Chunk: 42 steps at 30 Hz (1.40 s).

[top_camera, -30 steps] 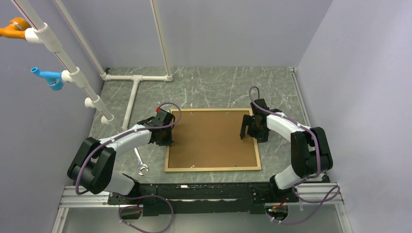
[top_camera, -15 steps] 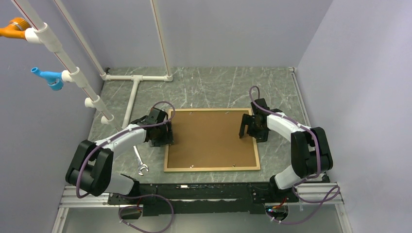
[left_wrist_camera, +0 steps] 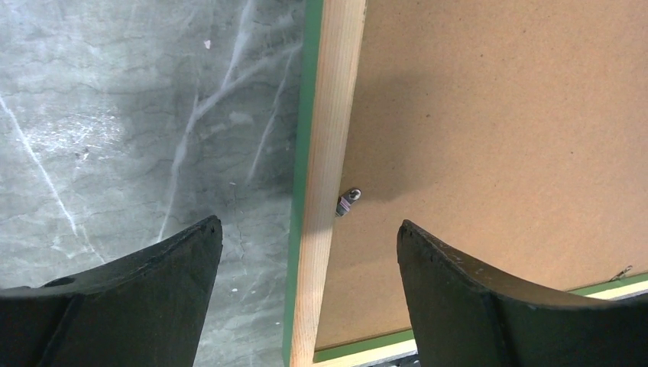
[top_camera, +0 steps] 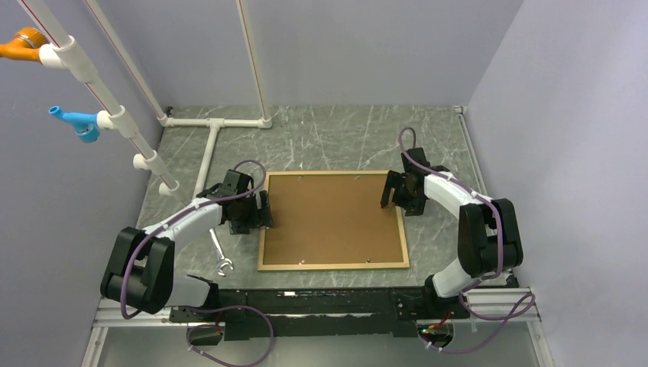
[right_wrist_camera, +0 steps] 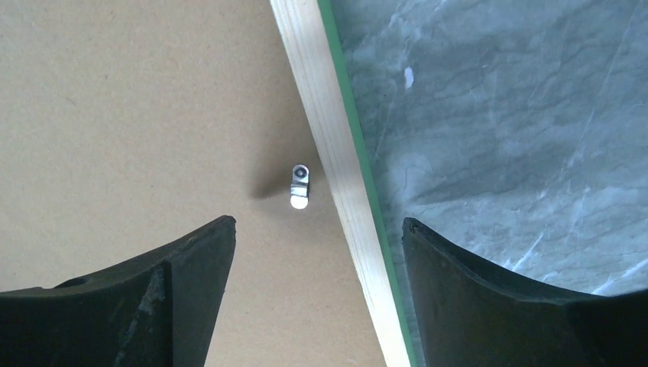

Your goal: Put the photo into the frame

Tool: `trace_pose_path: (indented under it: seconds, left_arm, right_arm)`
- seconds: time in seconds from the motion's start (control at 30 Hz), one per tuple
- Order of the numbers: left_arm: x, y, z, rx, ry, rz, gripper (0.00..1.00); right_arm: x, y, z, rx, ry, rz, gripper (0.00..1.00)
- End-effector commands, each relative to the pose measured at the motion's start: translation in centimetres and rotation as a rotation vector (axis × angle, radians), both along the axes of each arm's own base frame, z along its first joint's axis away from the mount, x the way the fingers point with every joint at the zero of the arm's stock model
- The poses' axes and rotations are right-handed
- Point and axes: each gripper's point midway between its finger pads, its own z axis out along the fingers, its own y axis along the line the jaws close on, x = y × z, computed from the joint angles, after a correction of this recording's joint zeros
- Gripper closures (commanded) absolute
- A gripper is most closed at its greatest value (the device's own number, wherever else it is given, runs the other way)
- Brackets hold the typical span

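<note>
The frame [top_camera: 332, 265] lies flat in the middle of the table, tan wood side up, with a green edge showing [left_wrist_camera: 304, 115]. A brown backing board [top_camera: 332, 218] fills it. The photo is hidden. My left gripper [top_camera: 260, 216] is open, its jaws straddling the frame's left rail [left_wrist_camera: 328, 153] near a small metal clip [left_wrist_camera: 348, 202]. My right gripper [top_camera: 391, 197] is open over the right rail [right_wrist_camera: 321, 99], with one finger above the board [right_wrist_camera: 137, 99] and the other above the table. A metal clip [right_wrist_camera: 299, 186] sits just ahead of it. Neither gripper holds anything.
A steel wrench [top_camera: 220, 256] lies on the marble table left of the frame, by the left arm. White PVC pipes [top_camera: 210, 149] run along the back left, with a blue fitting [top_camera: 76, 122] and an orange fitting [top_camera: 23, 42]. Grey walls enclose the table.
My left gripper has opened wide and still straddles the frame's left rail. My right gripper has shifted slightly toward the far side along the right rail.
</note>
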Motion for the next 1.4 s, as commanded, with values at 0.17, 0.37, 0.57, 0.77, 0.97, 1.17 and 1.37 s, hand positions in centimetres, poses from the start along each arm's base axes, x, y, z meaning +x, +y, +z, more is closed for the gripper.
trace_pose_path:
  seconds: [0.17, 0.37, 0.57, 0.77, 0.97, 1.17, 1.37]
  left_arm:
    - [-0.2, -0.8, -0.7, -0.041, 0.007, -0.046, 0.14]
    - [-0.2, -0.7, -0.8, -0.034, 0.012, -0.054, 0.15]
    - [-0.2, -0.7, -0.9, -0.032, 0.017, -0.053, 0.15]
    - [0.1, -0.9, -0.8, -0.035, 0.025, -0.049, 0.16]
    - [0.1, -0.8, -0.9, -0.025, 0.032, -0.049, 0.16]
    - [-0.1, -0.6, -0.7, -0.023, 0.027, -0.047, 0.16]
    - [-0.1, -0.1, 0.2, 0.001, 0.007, -0.033, 0.14]
  right_arm:
    - [2.3, -1.5, -0.5, -0.095, -0.005, -0.034, 0.24]
    - [2.4, -1.6, -0.9, -0.107, 0.009, -0.035, 0.34]
    - [1.8, -1.8, -0.8, -0.109, 0.011, -0.035, 0.45]
    - [0.9, -2.5, -1.1, -0.146, 0.024, -0.02, 0.67]
    - [0.8, -3.4, -1.2, -0.207, 0.034, -0.024, 1.0]
    - [1.0, -3.1, -0.8, -0.19, 0.019, -0.015, 1.0]
    - [0.9, -1.6, 0.1, -0.1, -0.01, 0.005, 0.85]
